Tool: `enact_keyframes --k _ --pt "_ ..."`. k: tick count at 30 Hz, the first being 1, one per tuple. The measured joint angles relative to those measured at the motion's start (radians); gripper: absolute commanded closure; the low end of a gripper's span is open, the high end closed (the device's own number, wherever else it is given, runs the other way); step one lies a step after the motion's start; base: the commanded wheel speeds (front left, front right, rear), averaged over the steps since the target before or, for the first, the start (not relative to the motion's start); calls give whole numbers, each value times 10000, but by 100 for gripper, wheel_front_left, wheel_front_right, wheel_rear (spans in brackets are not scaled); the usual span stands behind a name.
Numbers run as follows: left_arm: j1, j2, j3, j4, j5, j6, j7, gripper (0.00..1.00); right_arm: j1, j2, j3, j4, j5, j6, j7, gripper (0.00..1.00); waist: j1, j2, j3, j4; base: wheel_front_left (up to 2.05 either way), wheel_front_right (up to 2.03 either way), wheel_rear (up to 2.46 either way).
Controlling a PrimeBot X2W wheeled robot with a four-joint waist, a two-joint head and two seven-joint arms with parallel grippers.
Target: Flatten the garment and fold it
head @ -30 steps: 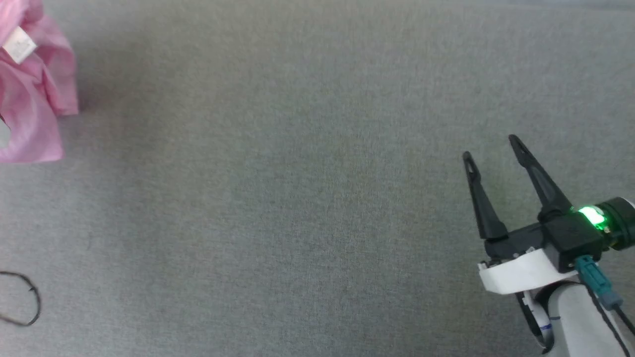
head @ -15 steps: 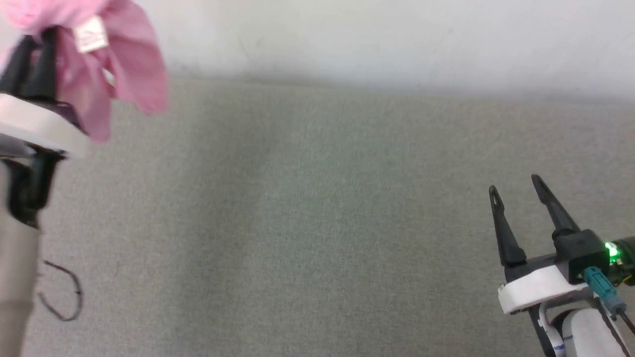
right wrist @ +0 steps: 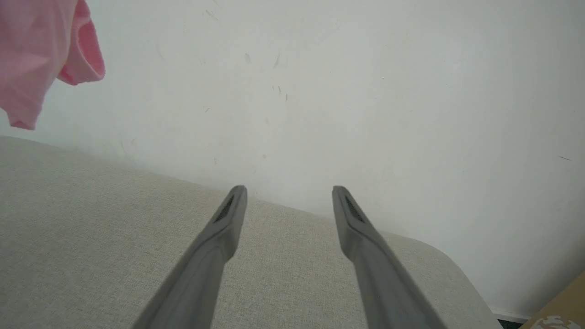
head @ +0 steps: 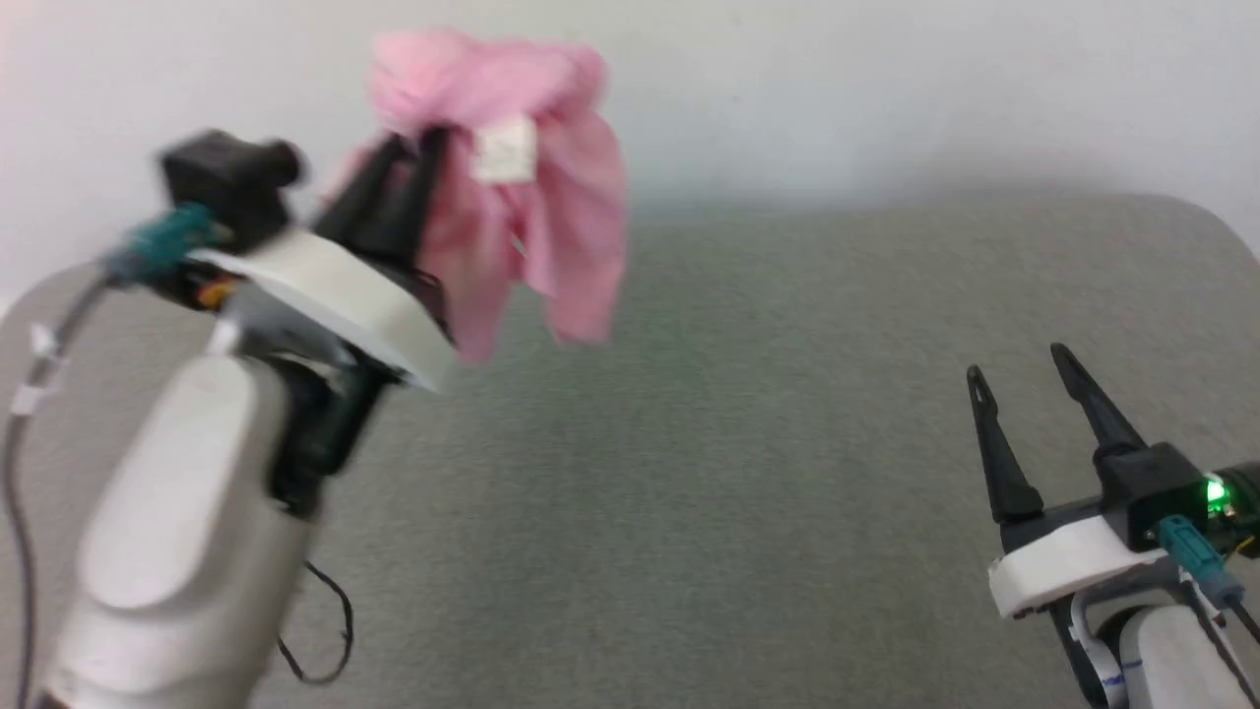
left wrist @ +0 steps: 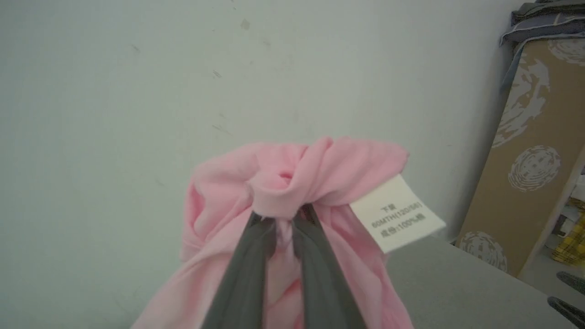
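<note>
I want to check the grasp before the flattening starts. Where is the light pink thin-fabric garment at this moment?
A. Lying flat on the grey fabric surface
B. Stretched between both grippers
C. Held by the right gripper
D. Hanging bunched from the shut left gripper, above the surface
D: the left gripper is shut on a bunched fold of the light pink thin-fabric garment, which hangs above the grey fabric surface, while the right gripper is open and empty.

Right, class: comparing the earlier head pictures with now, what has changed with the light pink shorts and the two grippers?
The left gripper, shut on the light pink thin-fabric shorts, has swung them rightward toward the middle, bunched and hanging above the grey fabric surface. The head camera also tilted up early on, bringing the pale wall into view. The right gripper stayed open and empty at lower right.
</note>
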Motion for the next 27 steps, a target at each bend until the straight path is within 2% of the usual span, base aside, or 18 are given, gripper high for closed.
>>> enact_keyframes --k 5,14,20,21,22,27 --pt "433 -729 -1072 545 21 12 646 100 -186 -36 2 -96 102 0 12 0 2 0 337 -762 0 0 0" --pt "721 -1530 -2612 2991 593 -25 1457 100 -232 123 59 44 192 0 -92 0 3 0 1187 -1779 0 0 0" --pt "702 -1743 -3229 4669 911 -94 1770 100 -264 286 209 336 201 0 -217 0 3 0 1626 -2208 0 0 0" --pt "685 -1825 -3206 4792 911 -90 1609 13 -264 299 215 374 201 0 -224 0 2 0 1662 -2247 0 0 0" --pt "664 -1923 -3204 4915 911 -79 1473 0 -264 305 203 416 201 0 -244 0 3 0 1675 -2256 0 0 0" --pt "671 -2167 -3313 5152 1129 15 754 0 -253 305 169 552 197 0 -268 0 3 0 1543 -2133 0 0 0"
